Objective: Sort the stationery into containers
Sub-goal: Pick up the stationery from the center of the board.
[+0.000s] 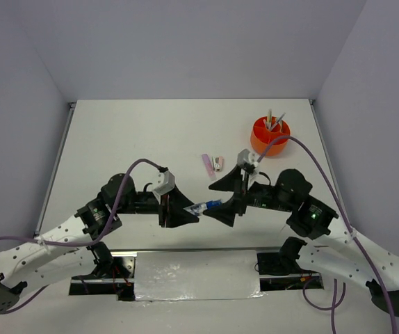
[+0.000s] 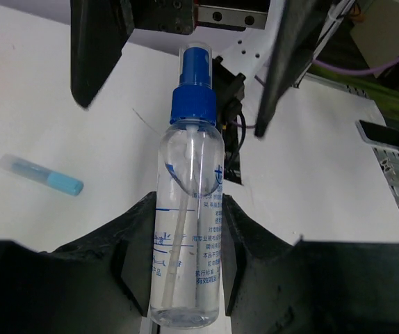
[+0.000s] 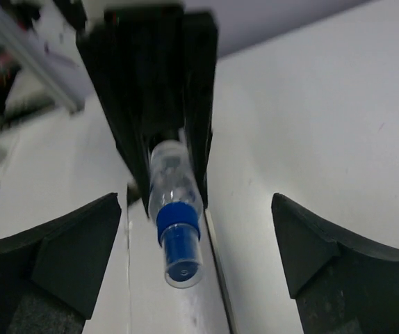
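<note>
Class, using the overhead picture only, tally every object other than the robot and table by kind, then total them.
Clear plastic spray bottle with blue cap: 1
Round orange plastic pot: 1
Thin pens standing in the pot: 2
Small pink stick lying flat: 1
Small white piece beside it: 1
Total: 6
</note>
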You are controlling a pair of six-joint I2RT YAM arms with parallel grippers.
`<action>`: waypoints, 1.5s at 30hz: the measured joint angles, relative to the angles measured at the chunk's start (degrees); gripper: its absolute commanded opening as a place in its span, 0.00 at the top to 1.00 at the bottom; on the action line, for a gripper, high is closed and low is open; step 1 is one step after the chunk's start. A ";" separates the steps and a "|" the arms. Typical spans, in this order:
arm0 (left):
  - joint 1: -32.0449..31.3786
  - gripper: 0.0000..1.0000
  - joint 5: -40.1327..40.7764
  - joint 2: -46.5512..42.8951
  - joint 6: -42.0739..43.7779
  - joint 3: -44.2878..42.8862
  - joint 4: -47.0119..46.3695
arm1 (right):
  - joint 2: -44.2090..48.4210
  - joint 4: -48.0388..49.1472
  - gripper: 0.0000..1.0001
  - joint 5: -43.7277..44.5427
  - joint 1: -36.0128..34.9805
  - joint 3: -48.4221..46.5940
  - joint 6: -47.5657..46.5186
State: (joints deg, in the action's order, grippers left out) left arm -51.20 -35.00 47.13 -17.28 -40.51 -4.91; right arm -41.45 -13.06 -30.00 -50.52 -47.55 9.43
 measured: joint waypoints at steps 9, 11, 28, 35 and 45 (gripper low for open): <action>0.00 1.00 4.85 -2.38 -10.62 12.41 -24.76 | 7.30 30.16 0.39 14.69 0.04 15.72 21.44; 0.00 1.00 5.62 -2.36 -11.89 12.79 -27.98 | 6.69 32.89 0.43 15.78 0.04 16.00 23.19; -0.02 1.00 11.65 -0.20 -13.40 12.74 -35.39 | 7.21 35.71 0.35 16.57 0.04 17.27 25.46; -0.02 1.00 9.88 2.75 -13.66 12.74 -35.60 | 5.97 34.56 0.50 16.79 0.04 17.22 23.85; -0.07 0.07 11.37 1.70 -12.85 12.52 -32.33 | 4.59 33.55 1.00 16.74 -0.26 16.70 23.63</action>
State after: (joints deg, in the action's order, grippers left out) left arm -51.27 -23.64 48.84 -30.13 -27.99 -37.23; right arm -36.86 20.49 -13.26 -50.78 -30.85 33.06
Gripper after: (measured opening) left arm 0.512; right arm 0.341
